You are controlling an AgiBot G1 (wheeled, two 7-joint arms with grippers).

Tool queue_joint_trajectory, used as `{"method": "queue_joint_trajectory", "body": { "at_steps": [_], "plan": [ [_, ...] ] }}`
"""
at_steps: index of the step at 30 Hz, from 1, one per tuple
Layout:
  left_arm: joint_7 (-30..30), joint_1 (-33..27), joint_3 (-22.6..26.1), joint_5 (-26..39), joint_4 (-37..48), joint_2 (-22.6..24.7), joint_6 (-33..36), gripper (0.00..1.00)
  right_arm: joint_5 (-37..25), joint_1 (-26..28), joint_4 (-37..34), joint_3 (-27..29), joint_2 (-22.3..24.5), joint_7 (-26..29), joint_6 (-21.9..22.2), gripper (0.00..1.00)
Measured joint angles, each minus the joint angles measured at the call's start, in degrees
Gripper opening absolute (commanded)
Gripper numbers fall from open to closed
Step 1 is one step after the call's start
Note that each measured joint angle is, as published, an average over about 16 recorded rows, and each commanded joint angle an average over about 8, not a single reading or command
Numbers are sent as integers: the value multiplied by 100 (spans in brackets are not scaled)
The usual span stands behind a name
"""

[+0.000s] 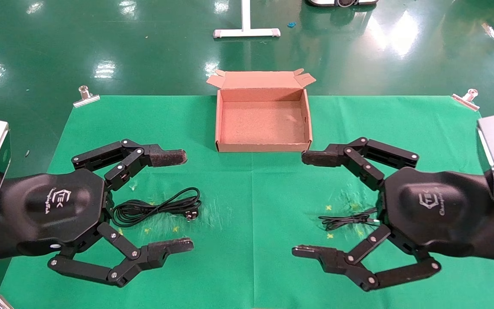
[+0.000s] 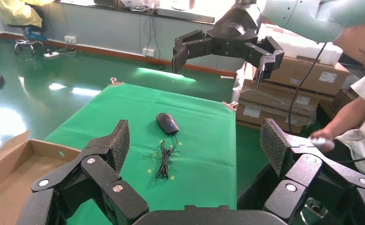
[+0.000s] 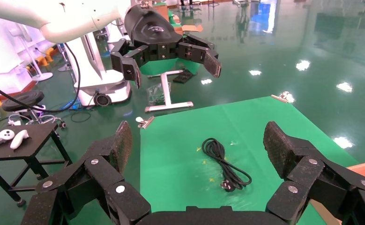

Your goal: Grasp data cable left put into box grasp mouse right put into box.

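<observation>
The data cable (image 1: 157,208), a thick black looped cord with a pronged plug (image 1: 191,214), lies on the green cloth between the fingers of my open left gripper (image 1: 174,201), which hovers above it. It also shows in the right wrist view (image 3: 225,161). The black mouse (image 2: 167,123) lies on the cloth with its thin cord (image 2: 164,159) bundled beside it. In the head view my open right gripper (image 1: 309,204) hides the mouse; only the thin cord (image 1: 345,219) shows. The open brown box (image 1: 264,148) stands empty at the table's far middle.
Metal clips (image 1: 86,96) (image 1: 465,99) hold the cloth's far corners. A white stand base (image 1: 246,32) is on the floor behind the box. Stacked cartons (image 2: 302,79) and a seated person (image 2: 358,122) are past the table's right side.
</observation>
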Motion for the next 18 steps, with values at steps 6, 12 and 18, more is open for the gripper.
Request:
{"method": "queue_joint_trajectory", "body": {
  "at_steps": [6,12,18],
  "plan": [
    [1,1,-1,-2,0,0,1,100,-2,0,1,0,2,-2,-1,100],
    [-9,-19,30,97,-45,-38,8,100,-255,60,100,-40,66,-112,3,100],
    [-61,-220,250,810,-193,-182,4,100,-1057,288,264,-232,133,-363,41,100]
  ]
}}
